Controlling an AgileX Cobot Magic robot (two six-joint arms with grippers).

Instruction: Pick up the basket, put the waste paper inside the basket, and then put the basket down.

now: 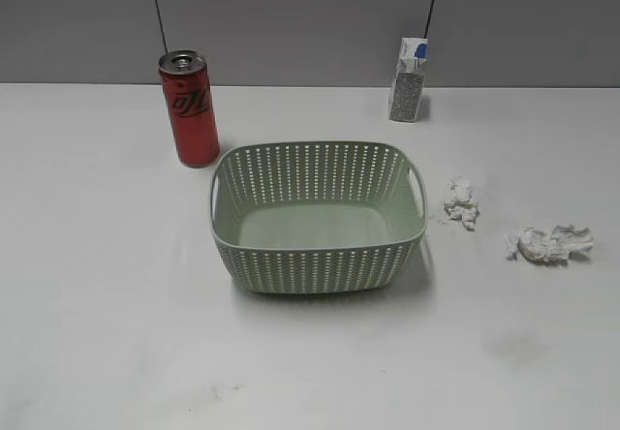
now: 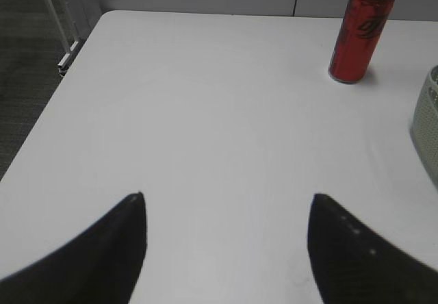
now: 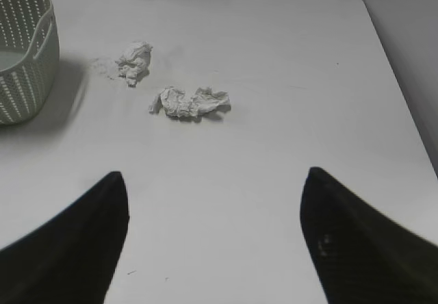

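Observation:
The pale green basket (image 1: 318, 256) stands empty on the white table, mid-view. Its edge shows in the left wrist view (image 2: 427, 126) and its right side in the right wrist view (image 3: 24, 51). Two wads of waste paper lie to its right: a small one (image 1: 461, 202) (image 3: 134, 59) close to the basket and a longer one (image 1: 548, 243) (image 3: 189, 103) farther right. My left gripper (image 2: 228, 198) is open and empty above bare table, left of the basket. My right gripper (image 3: 214, 174) is open and empty, nearer than the paper wads. Neither arm shows in the exterior view.
A red drink can (image 1: 190, 108) (image 2: 360, 31) stands behind the basket's left corner. A white-and-blue carton (image 1: 408, 79) stands at the back right. The table's left edge (image 2: 48, 116) and right edge (image 3: 400, 92) are near the grippers.

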